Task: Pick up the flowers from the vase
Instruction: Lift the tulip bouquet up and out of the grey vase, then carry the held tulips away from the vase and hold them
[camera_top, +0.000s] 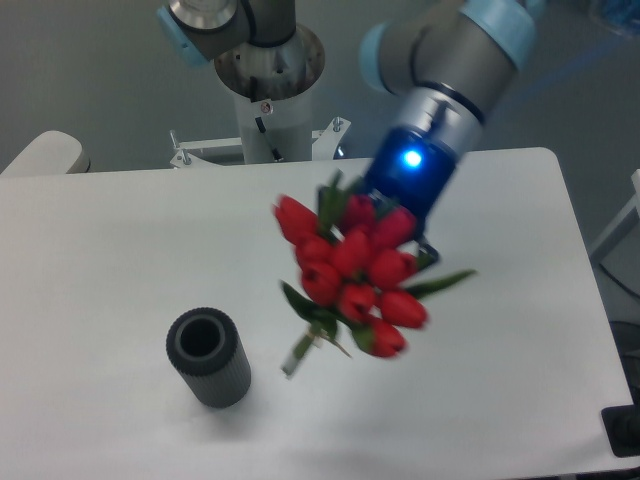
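Observation:
The flowers (352, 272), a tight bunch of red tulip buds with green leaves, hang in the air over the middle of the table, slightly blurred. Their pale stem end (297, 355) points down and to the left, clear of the vase. My gripper (412, 248) is shut on the flowers from behind; its fingers are mostly hidden by the buds. A blue light glows on the gripper body. The vase (208, 357), a dark grey cylinder with a ribbed top edge, stands upright at the front left with its hollow centre showing.
The arm's base column (268, 100) stands at the table's back edge. A pale rounded object (40, 153) sits off the table at the far left. A dark object (622, 430) shows at the lower right corner.

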